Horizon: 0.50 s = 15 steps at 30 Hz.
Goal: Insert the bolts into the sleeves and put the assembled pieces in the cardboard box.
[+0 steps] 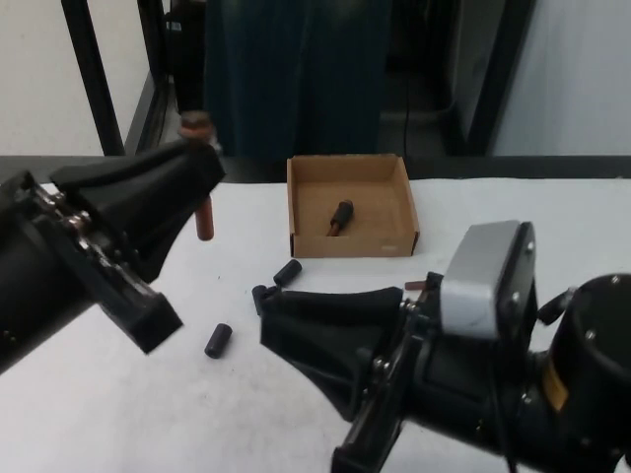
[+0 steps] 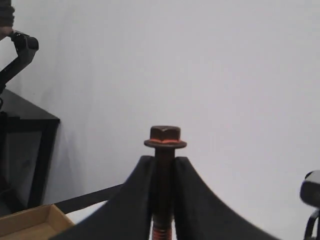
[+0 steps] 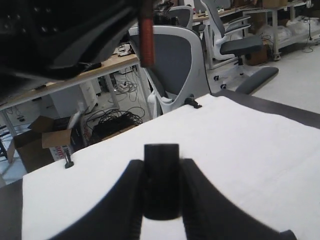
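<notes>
Left hand (image 2: 164,161) clamps bolt (image 2: 165,137) upright above tabletop's (image 1: 493,212) far-left part. Right hand (image 3: 161,166) grasps sleeve (image 3: 161,192) between cardboard box (image 1: 345,164) and near edge. Box at far edge, assembled piece (image 1: 340,215) inside.

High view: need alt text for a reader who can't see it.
The left gripper holds a bolt upright above the white bench, while the right gripper, lower and nearer the camera, holds a sleeve. Behind them a cardboard box contains one assembled piece, and two loose sleeves lie on the bench in front of it.
</notes>
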Each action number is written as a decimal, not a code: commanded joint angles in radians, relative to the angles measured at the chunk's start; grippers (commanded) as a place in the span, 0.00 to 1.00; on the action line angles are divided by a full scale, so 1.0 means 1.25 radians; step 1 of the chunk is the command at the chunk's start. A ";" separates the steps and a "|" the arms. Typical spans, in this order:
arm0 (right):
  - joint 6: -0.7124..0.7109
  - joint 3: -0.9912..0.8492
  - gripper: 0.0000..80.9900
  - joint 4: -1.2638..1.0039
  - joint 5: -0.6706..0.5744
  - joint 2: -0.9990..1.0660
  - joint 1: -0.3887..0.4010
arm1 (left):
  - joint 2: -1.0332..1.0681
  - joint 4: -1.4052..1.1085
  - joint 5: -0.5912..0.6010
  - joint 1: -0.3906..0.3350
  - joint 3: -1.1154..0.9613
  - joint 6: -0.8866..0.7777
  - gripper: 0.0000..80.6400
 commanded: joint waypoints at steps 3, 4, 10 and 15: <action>-0.012 -0.001 0.00 -0.074 0.123 0.022 0.044 | -0.018 -0.024 -0.015 -0.003 0.000 -0.112 0.01; -0.013 -0.001 0.00 -0.080 0.153 0.027 0.054 | -0.021 -0.024 -0.015 -0.003 0.000 -0.137 0.01; -0.013 -0.001 0.00 -0.121 0.263 0.046 0.098 | -0.023 -0.024 -0.037 -0.003 0.000 -0.235 0.01; -0.074 -0.002 0.00 -0.204 0.264 0.077 0.128 | -0.023 -0.039 -0.036 -0.003 0.021 -0.218 0.01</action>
